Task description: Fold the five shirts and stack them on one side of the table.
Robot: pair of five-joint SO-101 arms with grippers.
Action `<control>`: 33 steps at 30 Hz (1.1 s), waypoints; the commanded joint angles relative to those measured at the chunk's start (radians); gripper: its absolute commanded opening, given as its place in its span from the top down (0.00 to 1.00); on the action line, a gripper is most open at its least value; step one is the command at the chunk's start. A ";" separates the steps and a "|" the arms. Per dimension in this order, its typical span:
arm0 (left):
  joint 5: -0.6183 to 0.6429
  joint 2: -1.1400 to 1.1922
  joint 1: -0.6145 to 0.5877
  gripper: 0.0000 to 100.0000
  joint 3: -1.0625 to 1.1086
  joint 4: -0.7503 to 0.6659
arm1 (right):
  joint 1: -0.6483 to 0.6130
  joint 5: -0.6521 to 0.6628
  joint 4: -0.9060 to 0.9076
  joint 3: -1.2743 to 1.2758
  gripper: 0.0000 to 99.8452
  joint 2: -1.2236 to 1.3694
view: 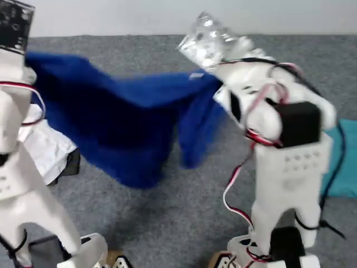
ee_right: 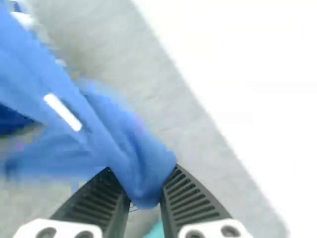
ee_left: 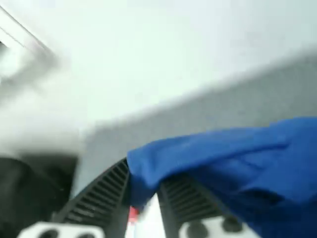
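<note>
Two grippers: both are closed on cloth. The left gripper [ee_left: 143, 184] is clamped on one edge of the blue shirt [view: 128, 123]. The right gripper [ee_right: 142, 181] is clamped on a bunched fold of the same garment.
Blue shirt: it is held off the desk [view: 184, 212], stretched between the left arm [view: 17, 167] and the right arm [view: 290, 162]. The middle sags and one part hangs down near the right arm.
Other shirts: a white shirt [view: 47, 142] is seen on the desk beside the left arm. A teal shirt [view: 346, 162] is seen at the desk's edge past the right arm. Whether either is folded cannot be told.
Progress: the blue shirt is judged unfolded and in mid-handling. Three shirts are counted against the five named, and none is confirmed stacked. Most of the folding and all of the stacking are judged outstanding.
Surface: the desk is covered in a grey, carpet-like material.
Room: a plain white wall [view: 167, 17] is seen behind the desk.
</note>
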 commanded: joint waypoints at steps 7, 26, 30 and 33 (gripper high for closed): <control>0.009 -0.043 0.026 0.99 -0.197 -0.100 | 0.107 0.031 -0.065 -0.244 0.99 -0.041; -0.222 -0.044 0.103 0.99 -0.800 0.226 | 0.311 0.147 0.222 -0.611 0.99 -0.120; -0.226 -0.043 0.103 0.99 -0.806 0.227 | 0.314 0.196 0.222 -0.359 0.99 -0.226; -0.226 -0.034 0.109 0.99 -0.766 0.227 | 0.311 0.222 0.220 -0.110 0.99 -0.309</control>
